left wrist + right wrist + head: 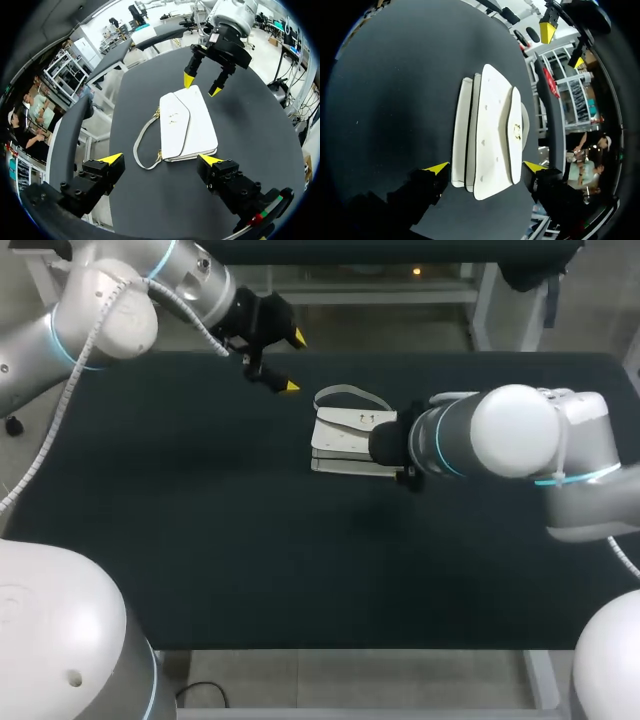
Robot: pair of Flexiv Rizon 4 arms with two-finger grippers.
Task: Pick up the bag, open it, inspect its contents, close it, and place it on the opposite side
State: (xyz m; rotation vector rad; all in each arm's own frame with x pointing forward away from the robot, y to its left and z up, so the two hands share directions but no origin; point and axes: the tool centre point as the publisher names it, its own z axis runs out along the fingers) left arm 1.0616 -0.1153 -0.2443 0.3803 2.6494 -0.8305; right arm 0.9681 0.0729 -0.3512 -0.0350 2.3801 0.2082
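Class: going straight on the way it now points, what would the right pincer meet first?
The right pincer would likely meet the white handbag lying ahead of its open fingers.

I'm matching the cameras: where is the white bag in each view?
Head view: bag mid-table, partly under the right arm.
Left wrist view: bag ahead of the left gripper.
Right wrist view: bag between the right gripper's open fingers.
Shared landmark: the clasp on its flap.

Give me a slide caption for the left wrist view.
White bag flat on the dark table, between the open left end effector and open right end effector.
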